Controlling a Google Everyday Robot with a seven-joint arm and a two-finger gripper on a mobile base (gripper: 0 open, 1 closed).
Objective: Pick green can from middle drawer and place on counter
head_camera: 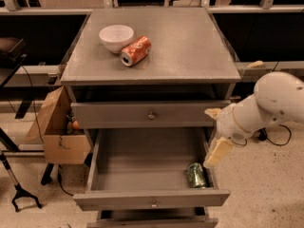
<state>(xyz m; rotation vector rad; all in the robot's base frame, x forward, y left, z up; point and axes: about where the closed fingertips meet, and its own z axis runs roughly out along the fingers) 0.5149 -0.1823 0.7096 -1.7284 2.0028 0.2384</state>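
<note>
The open end effector [210,137] hovers at 1 o'clock from the green can [195,175] lying in the middle drawer [118,199].

The middle drawer [142,167] gapes open, free left of the green can [195,175]; the tool [217,151] hangs over its right wall.

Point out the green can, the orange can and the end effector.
green can [195,175], camera view, on its side wall, in the middle drawer's [142,160] front right corner.
orange can [136,50], camera view, mid-body, lying beside the white bowl [116,36].
end effector [213,137], camera view, its front end, at the drawer's right edge.
</note>
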